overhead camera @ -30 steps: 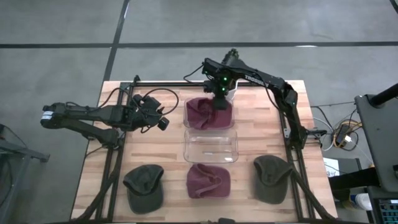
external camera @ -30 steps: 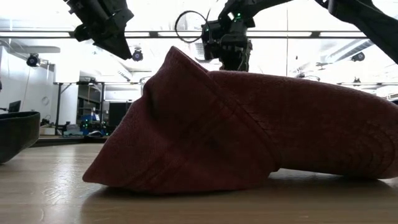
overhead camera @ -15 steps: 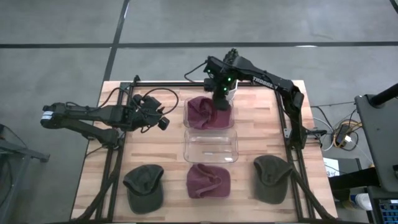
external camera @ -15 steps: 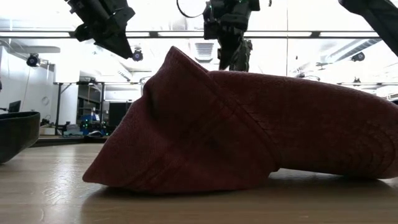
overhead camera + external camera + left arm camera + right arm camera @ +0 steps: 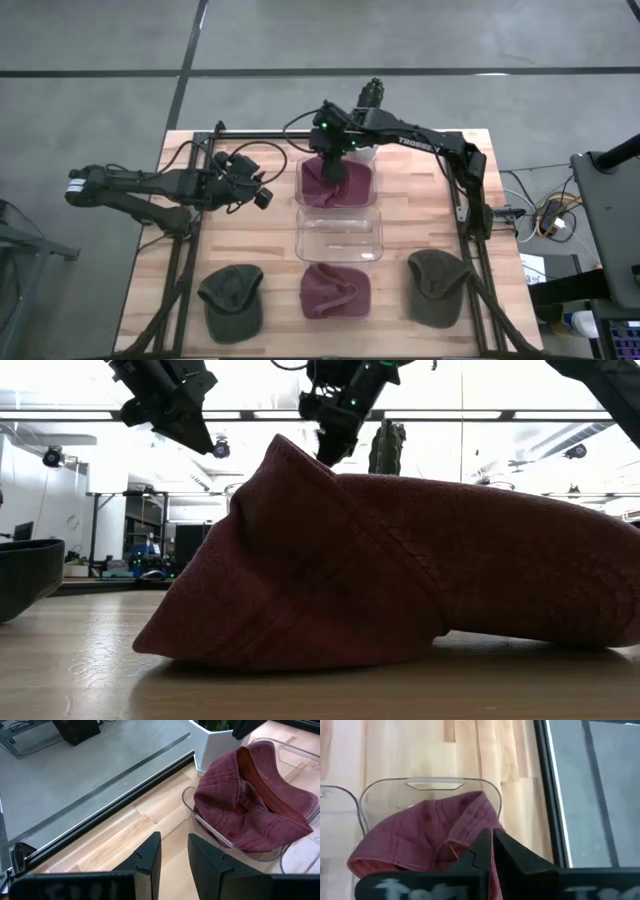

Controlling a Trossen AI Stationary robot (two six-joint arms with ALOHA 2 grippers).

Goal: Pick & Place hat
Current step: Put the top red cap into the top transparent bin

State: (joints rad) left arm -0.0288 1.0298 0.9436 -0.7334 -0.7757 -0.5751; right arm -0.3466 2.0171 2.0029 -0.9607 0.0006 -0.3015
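From above: right gripper [image 5: 333, 165] sits over the far clear bin [image 5: 372, 196], which holds a maroon hat [image 5: 345, 183]. Fingers look pressed together w/ nothing between them. 2nd clear bin [image 5: 340, 237] nearer the front has no hat in it. Left gripper [image 5: 260, 192] waits beside the bins on the left side, apart from them. Front row: green hat [image 5: 231, 298], second maroon hat [image 5: 335, 291], another green hat [image 5: 437, 287].

Low view: front maroon hat [image 5: 400, 570] fills most of the view; both arms above it.

Left wrist view: jaws narrowly parted, holding nothing; binned hat [image 5: 252, 805] bulges over the rim.

Right wrist view: fingers [image 5: 487, 851] nearly shut, just above the hat's cloth [image 5: 420, 837].

Risk, imo: hat sits proud of the bin, so a snagged fold could drag it out or shift the bin.
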